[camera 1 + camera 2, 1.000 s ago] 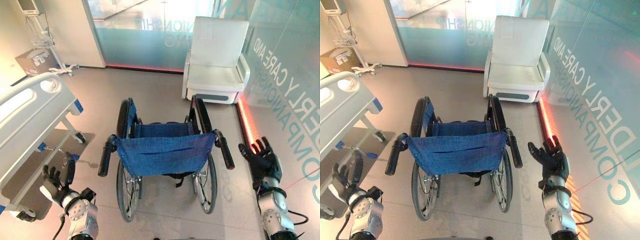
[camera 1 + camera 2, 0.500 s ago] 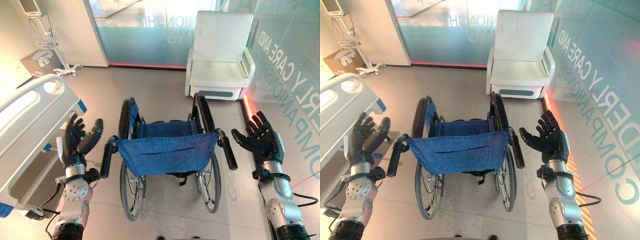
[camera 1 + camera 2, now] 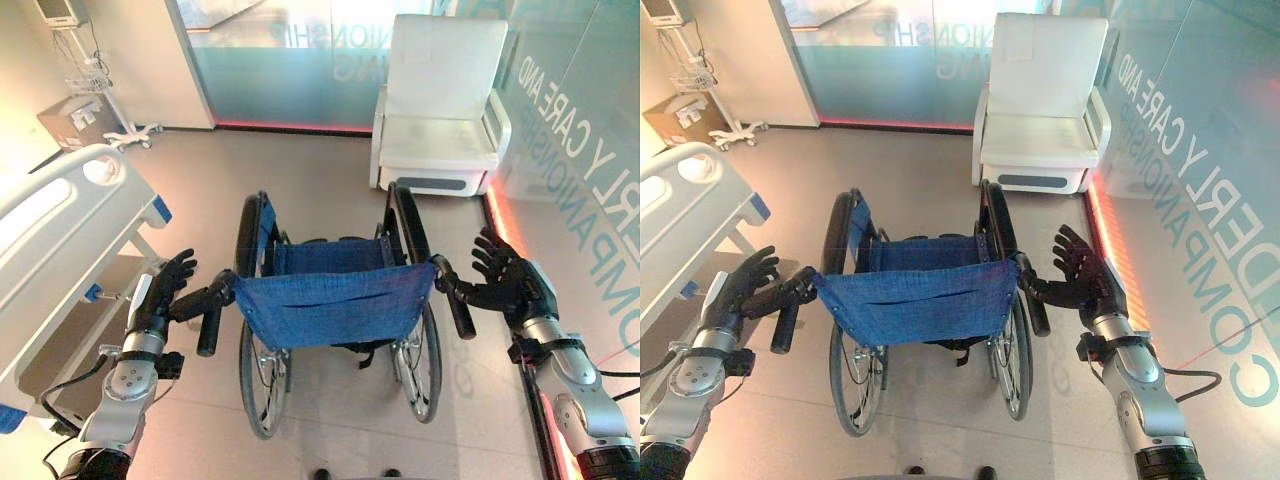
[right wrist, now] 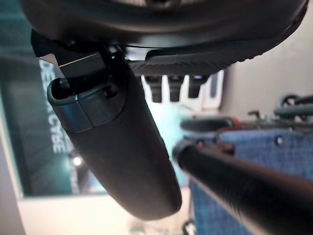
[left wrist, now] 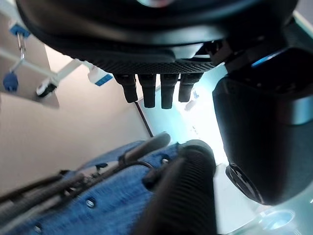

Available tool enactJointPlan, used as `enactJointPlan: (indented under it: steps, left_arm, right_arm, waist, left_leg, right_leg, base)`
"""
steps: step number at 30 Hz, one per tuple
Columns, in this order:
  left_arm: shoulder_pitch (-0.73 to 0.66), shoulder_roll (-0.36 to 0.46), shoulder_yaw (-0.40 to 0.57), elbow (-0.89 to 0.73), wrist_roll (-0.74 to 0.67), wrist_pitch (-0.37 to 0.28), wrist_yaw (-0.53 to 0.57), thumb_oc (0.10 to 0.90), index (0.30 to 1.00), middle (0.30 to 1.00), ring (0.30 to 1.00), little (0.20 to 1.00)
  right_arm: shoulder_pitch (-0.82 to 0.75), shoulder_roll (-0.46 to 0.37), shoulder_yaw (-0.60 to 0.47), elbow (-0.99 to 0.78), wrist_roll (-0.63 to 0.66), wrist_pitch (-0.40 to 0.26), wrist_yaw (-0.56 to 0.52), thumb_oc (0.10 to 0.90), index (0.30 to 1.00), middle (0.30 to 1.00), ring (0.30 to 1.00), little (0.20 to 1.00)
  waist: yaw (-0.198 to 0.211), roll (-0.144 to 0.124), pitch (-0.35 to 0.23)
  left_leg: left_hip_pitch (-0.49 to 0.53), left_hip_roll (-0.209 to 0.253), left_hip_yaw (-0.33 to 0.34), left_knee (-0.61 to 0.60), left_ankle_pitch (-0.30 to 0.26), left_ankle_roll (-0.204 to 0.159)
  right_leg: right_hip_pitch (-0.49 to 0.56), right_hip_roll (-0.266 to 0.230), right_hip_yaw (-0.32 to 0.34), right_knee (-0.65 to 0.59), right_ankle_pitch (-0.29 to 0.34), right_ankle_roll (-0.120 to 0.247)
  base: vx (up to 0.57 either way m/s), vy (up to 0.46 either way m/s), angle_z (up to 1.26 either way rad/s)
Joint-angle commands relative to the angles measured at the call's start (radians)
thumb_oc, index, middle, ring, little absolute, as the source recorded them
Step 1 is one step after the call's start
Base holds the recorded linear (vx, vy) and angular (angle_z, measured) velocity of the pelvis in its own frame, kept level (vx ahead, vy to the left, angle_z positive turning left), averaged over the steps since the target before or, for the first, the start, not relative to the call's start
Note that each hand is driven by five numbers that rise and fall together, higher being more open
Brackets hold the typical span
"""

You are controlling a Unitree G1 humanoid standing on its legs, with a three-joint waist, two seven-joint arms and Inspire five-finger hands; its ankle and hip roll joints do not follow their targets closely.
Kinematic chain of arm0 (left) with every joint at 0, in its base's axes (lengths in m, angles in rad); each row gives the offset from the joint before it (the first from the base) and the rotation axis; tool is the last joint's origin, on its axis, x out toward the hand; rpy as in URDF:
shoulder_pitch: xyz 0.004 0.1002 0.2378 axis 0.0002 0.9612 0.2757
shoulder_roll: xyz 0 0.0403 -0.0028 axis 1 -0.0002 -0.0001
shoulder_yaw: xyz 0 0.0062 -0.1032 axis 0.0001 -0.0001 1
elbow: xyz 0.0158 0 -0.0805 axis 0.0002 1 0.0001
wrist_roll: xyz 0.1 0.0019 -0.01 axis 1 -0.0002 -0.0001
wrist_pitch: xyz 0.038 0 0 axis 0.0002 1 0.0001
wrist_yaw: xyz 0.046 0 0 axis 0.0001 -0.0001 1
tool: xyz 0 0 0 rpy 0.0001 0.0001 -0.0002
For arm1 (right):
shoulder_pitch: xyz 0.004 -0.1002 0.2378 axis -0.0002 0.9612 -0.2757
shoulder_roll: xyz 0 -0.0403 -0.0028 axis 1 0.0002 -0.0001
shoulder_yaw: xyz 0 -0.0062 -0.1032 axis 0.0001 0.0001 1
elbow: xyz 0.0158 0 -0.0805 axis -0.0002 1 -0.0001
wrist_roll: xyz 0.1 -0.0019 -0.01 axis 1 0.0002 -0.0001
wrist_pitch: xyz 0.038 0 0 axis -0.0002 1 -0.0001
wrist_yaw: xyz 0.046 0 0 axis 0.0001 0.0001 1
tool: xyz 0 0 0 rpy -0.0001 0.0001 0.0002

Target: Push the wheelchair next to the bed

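The bed (image 3: pixel 60 220) sits outboard of my left hand (image 3: pixel 165 295), whose fingers are spread beside the left push handle (image 3: pixel 210 318), nothing gripped. The wheelchair (image 3: pixel 335 305) stands between my hands, unpushed. My right hand (image 3: pixel 505 285), fingers apart, is moving in just beside the right handle (image 3: pixel 455 305).

Well ahead of my right hand (image 3: pixel 505 285), a white armchair (image 3: pixel 437 110) stands against a frosted glass wall (image 3: pixel 290 60) with a red light strip along its base. Beige floor tiles (image 3: pixel 320 170) spread out beyond both my hands. Far beyond my left hand (image 3: pixel 165 290), a cardboard box (image 3: pixel 72 118) sits beside a white wheeled stand (image 3: pixel 105 95).
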Motion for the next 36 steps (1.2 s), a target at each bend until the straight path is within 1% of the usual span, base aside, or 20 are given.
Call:
enactJointPlan:
  steps: [1, 3, 6, 9, 12, 14, 15, 17, 18, 19, 21, 22, 23, 24, 28, 30, 33, 36]
  left_arm:
    - [-0.066, 0.131, 0.04, -0.078, 0.055, -0.029, 0.024, 0.8, 0.9, 0.9, 0.9, 0.9]
    - [-0.058, 0.136, 0.044, -0.083, 0.069, -0.023, 0.019, 0.8, 0.9, 0.9, 0.9, 0.9]
    - [-0.044, 0.149, 0.043, -0.095, 0.103, 0.007, -0.002, 0.8, 0.9, 0.9, 0.9, 0.9]
    - [-0.035, 0.157, 0.04, -0.11, 0.114, 0.033, -0.045, 0.8, 0.9, 0.9, 0.9, 0.9]
    - [-0.023, 0.171, 0.035, -0.128, 0.127, 0.068, -0.093, 0.8, 0.9, 0.9, 0.9, 0.9]
    - [-0.017, 0.177, 0.035, -0.13, 0.137, 0.076, -0.106, 0.8, 0.9, 0.9, 0.9, 0.9]
    - [-0.01, 0.19, 0.032, -0.134, 0.156, 0.096, -0.123, 0.8, 0.9, 0.9, 0.9, 0.9]
    - [-0.002, 0.208, 0.031, -0.135, 0.179, 0.11, -0.134, 0.8, 0.9, 0.9, 0.9, 0.9]
    - [-0.001, 0.211, 0.032, -0.136, 0.18, 0.114, -0.137, 0.8, 0.9, 0.9, 0.9, 0.9]
    - [0.004, 0.233, 0.029, -0.141, 0.171, 0.129, -0.149, 0.8, 0.9, 0.9, 0.9, 0.9]
    - [0.006, 0.242, 0.03, -0.147, 0.167, 0.139, -0.157, 0.8, 0.9, 0.9, 0.9, 0.9]
    - [0.008, 0.256, 0.029, -0.165, 0.179, 0.163, -0.172, 0.8, 0.9, 0.9, 0.9, 0.9]
    - [0.008, 0.258, 0.028, -0.167, 0.179, 0.165, -0.173, 0.8, 0.9, 0.9, 0.9, 0.9]
    - [0.0, 0.275, 0.014, -0.177, 0.193, 0.183, -0.179, 0.8, 0.9, 0.9, 0.9, 0.9]
    - [-0.025, 0.299, -0.011, -0.188, 0.194, 0.216, -0.201, 0.8, 0.9, 0.9, 0.9, 0.9]
    - [-0.037, 0.314, -0.024, -0.197, 0.218, 0.251, -0.227, 0.8, 0.9, 0.9, 0.9, 0.9]
    - [-0.038, 0.335, -0.027, -0.202, 0.216, 0.27, -0.252, 0.8, 0.9, 0.9, 0.9, 0.9]
    - [-0.037, 0.348, -0.03, -0.212, 0.214, 0.308, -0.287, 0.8, 0.9, 0.9, 0.9, 0.9]
  right_arm:
    - [-0.064, -0.082, -0.001, -0.13, 0.013, -0.071, 0.034, 0.8, 0.9, 0.9, 0.9, 0.9]
    - [-0.062, -0.084, -0.003, -0.143, 0.029, -0.072, 0.037, 0.8, 0.9, 0.9, 0.9, 0.9]
    - [-0.062, -0.081, -0.009, -0.176, 0.049, -0.072, 0.043, 0.8, 0.9, 0.9, 0.9, 0.9]
    - [-0.059, -0.084, -0.008, -0.202, 0.053, -0.064, 0.049, 0.8, 0.9, 0.9, 0.9, 0.9]
    - [-0.051, -0.092, -0.009, -0.224, 0.036, -0.048, 0.052, 0.8, 0.9, 0.9, 0.9, 0.9]
    - [-0.045, -0.096, -0.011, -0.23, 0.015, -0.038, 0.051, 0.8, 0.9, 0.9, 0.9, 0.9]
    - [-0.038, -0.107, -0.011, -0.23, -0.016, -0.024, 0.051, 0.8, 0.9, 0.9, 0.9, 0.9]
    - [-0.032, -0.124, -0.009, -0.224, -0.048, 0.004, 0.056, 0.8, 0.9, 0.9, 0.9, 0.9]
    - [-0.031, -0.127, -0.009, -0.223, -0.052, 0.018, 0.059, 0.8, 0.9, 0.9, 0.9, 0.9]
    - [-0.025, -0.15, 0.001, -0.214, -0.068, 0.045, 0.062, 0.8, 0.9, 0.9, 0.9, 0.9]
    - [-0.021, -0.162, 0.003, -0.208, -0.078, 0.066, 0.07, 0.8, 0.9, 0.9, 0.9, 0.9]
    - [-0.017, -0.182, 0.01, -0.196, -0.098, 0.094, 0.082, 0.8, 0.9, 0.9, 0.9, 0.9]
    - [-0.017, -0.183, 0.011, -0.193, -0.099, 0.094, 0.083, 0.8, 0.9, 0.9, 0.9, 0.9]
    - [-0.024, -0.201, 0.03, -0.172, -0.116, 0.113, 0.086, 0.8, 0.9, 0.9, 0.9, 0.9]
    - [-0.045, -0.231, 0.06, -0.143, -0.153, 0.153, 0.086, 0.8, 0.9, 0.9, 0.9, 0.9]
    - [-0.056, -0.246, 0.079, -0.128, -0.189, 0.181, 0.083, 0.8, 0.9, 0.9, 0.9, 0.9]
    - [-0.067, -0.265, 0.094, -0.119, -0.203, 0.207, 0.079, 0.8, 0.9, 0.9, 0.9, 0.9]
    - [-0.075, -0.277, 0.109, -0.107, -0.21, 0.234, 0.086, 0.8, 0.9, 0.9, 0.9, 0.9]
  waist:
    - [-0.013, -0.025, -0.04]
    - [-0.012, -0.025, -0.039]
    - [-0.012, -0.024, -0.037]
    - [-0.012, -0.024, -0.036]
    - [-0.013, -0.023, -0.037]
    - [-0.014, -0.022, -0.036]
    - [-0.016, -0.021, -0.034]
    - [-0.016, -0.021, -0.032]
    - [-0.017, -0.021, -0.031]
    - [-0.017, -0.021, -0.031]
    - [-0.018, -0.022, -0.03]
    - [-0.016, -0.023, -0.03]
    - [-0.016, -0.023, -0.03]
    - [-0.014, -0.024, -0.028]
    - [-0.008, -0.026, -0.026]
    - [-0.004, -0.025, -0.024]
    - [-0.001, -0.025, -0.023]
    - [0.004, -0.024, -0.021]
  left_leg:
    - [-0.006, -0.026, 0.008, 0.01, -0.035, -0.01]
    - [-0.007, -0.026, 0.008, 0.01, -0.034, -0.011]
    - [-0.008, -0.026, 0.009, 0.01, -0.035, -0.01]
    - [-0.01, -0.026, 0.01, 0.01, -0.034, -0.01]
    - [-0.012, -0.026, 0.013, 0.01, -0.034, -0.01]
    - [-0.014, -0.026, 0.014, 0.01, -0.033, -0.01]
    - [-0.015, -0.026, 0.016, 0.01, -0.032, -0.01]
    - [-0.016, -0.026, 0.017, 0.01, -0.031, -0.01]
    - [-0.016, -0.026, 0.017, 0.01, -0.031, -0.01]
    - [-0.017, -0.027, 0.017, 0.01, -0.03, -0.01]
    - [-0.018, -0.027, 0.018, 0.01, -0.03, -0.01]
    - [-0.019, -0.027, 0.018, 0.01, -0.028, -0.01]
    - [-0.019, -0.028, 0.018, 0.01, -0.028, -0.01]
    - [-0.02, -0.028, 0.017, 0.01, -0.027, -0.01]
    - [-0.022, -0.03, 0.013, 0.01, -0.025, -0.011]
    - [-0.023, -0.031, 0.011, 0.01, -0.024, -0.01]
    - [-0.024, -0.032, 0.008, 0.01, -0.023, -0.011]
    - [-0.023, -0.033, 0.007, 0.01, -0.023, -0.01]
  right_leg:
    - [0.033, -0.047, 0.001, 0.006, -0.006, 0.044]
    - [0.032, -0.047, 0.001, 0.006, -0.005, 0.045]
    - [0.03, -0.047, 0.003, 0.006, -0.004, 0.047]
    - [0.028, -0.047, 0.006, 0.006, -0.003, 0.049]
    - [0.024, -0.048, 0.006, 0.006, -0.001, 0.052]
    - [0.023, -0.048, 0.007, 0.006, -0.001, 0.053]
    - [0.021, -0.048, 0.008, 0.006, 0.0, 0.055]
    - [0.019, -0.049, 0.008, 0.006, 0.002, 0.056]
    - [0.019, -0.049, 0.008, 0.006, 0.003, 0.057]
    - [0.017, -0.049, 0.007, 0.006, 0.003, 0.058]
    - [0.016, -0.049, 0.007, 0.006, 0.004, 0.059]
    - [0.016, -0.05, 0.005, 0.006, 0.005, 0.06]
    - [0.016, -0.05, 0.005, 0.006, 0.005, 0.06]
    - [0.016, -0.051, 0.002, 0.006, 0.006, 0.061]
    - [0.016, -0.053, -0.003, 0.006, 0.007, 0.063]
    - [0.016, -0.054, -0.007, 0.006, 0.008, 0.064]
    - [0.016, -0.054, -0.008, 0.006, 0.009, 0.065]
    - [0.019, -0.055, -0.012, 0.006, 0.008, 0.065]
  base:
    - [0.0, 0.0, 0.0]
    - [0.0, 0.0, 0.0]
    - [0.0, 0.0, 0.0]
    - [0.0, 0.0, 0.0]
    - [0.0, 0.0, 0.0]
    - [0.0, 0.0, 0.0]
    - [0.0, 0.0, 0.0]
    - [0.0, 0.0, 0.0]
    - [0.0, 0.0, 0.0]
    - [0.0, 0.0, 0.0]
    - [0.0, 0.0, 0.0]
    - [0.0, 0.0, 0.0]
    - [0.0, 0.0, 0.0]
    - [0.0, 0.0, 0.0]
    - [0.0, 0.0, 0.0]
    - [0.0, 0.0, 0.0]
    - [0.0, 0.0, 0.0]
    - [0.0, 0.0, 0.0]
